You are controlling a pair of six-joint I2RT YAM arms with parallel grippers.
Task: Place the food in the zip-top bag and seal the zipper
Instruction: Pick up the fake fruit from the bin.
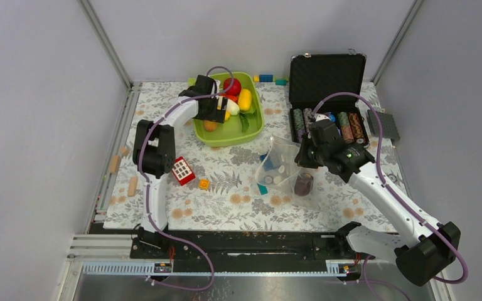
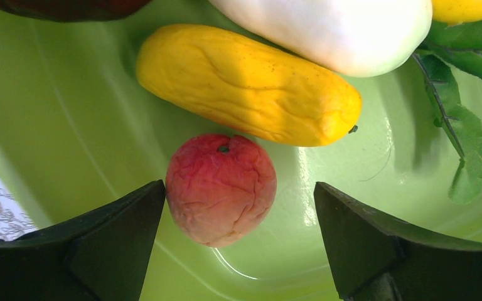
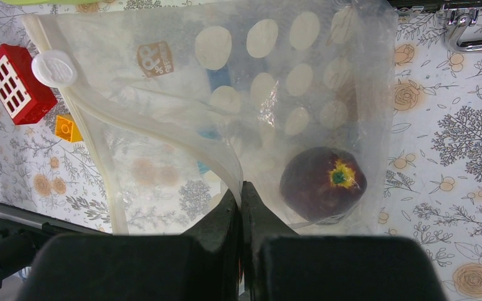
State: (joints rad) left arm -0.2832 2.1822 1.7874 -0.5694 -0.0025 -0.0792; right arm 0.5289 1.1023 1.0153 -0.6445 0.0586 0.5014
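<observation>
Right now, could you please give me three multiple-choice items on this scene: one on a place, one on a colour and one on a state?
1. Where is the dark maroon fruit?
A. in the black case
B. inside the zip-top bag
C. bare on the tablecloth

2. What colour is the round fruit between the left gripper's fingers?
A. blue
B. white
C. peach-red

3. How is the right gripper?
A. wide open
B. shut on the zip-top bag's mouth edge
C. shut on a poker chip

Answers:
1 B: the right wrist view shows it behind the clear plastic.
2 C: the round fruit lies peach-red between the open jaws, in the green tray.
3 B: its jaws pinch the bag's edge.
</observation>
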